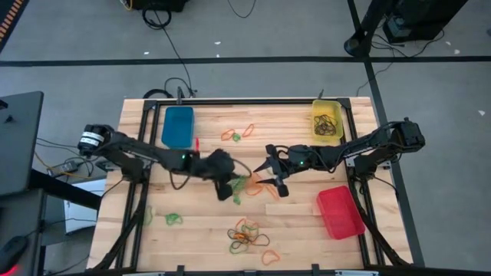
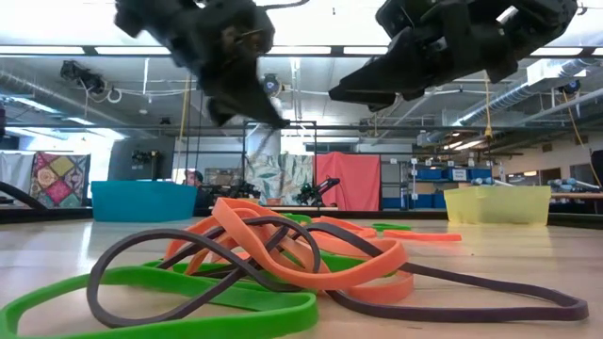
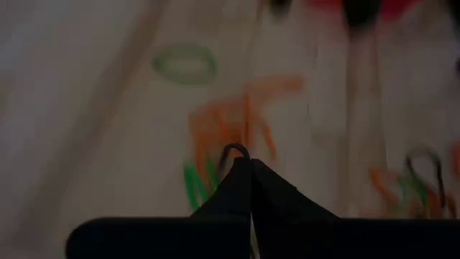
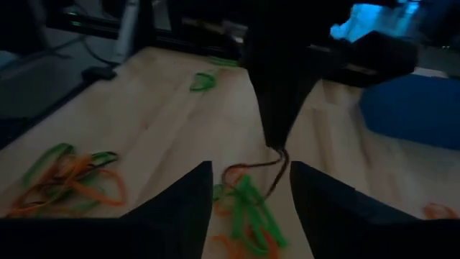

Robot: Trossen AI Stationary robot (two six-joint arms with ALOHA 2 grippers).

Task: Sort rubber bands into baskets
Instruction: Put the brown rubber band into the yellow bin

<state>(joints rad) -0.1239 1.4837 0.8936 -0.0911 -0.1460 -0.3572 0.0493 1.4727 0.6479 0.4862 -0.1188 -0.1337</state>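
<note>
My left gripper [image 1: 227,188] hangs over the table's middle, shut on a dark brown rubber band [image 4: 253,171]. Under it lies a cluster of green and orange bands [image 1: 249,185]. My right gripper [image 1: 271,175] is open and empty just right of that cluster, its fingers [image 4: 188,205] pointing at the left gripper [image 4: 277,137]. The blue basket [image 1: 178,126] stands far left. The yellow basket [image 1: 327,121], with dark bands in it, stands far right. The red basket [image 1: 340,212] stands near right. Another pile of bands [image 1: 247,236] lies near the front edge. My left gripper pinches the dark band at the top of its loop [image 4: 277,152] between its two shut fingertips [image 3: 243,167], which come from above and point down. The band hangs slack below the tips, and its lower part [image 4: 233,173] is in the air above the green and orange bands on the table.
Single green bands lie at the near left [image 1: 173,219] and near the blue basket [image 1: 232,136]. Orange bands [image 1: 244,128] lie toward the far edge. A black frame [image 1: 230,102] runs along the table's far edge and sides.
</note>
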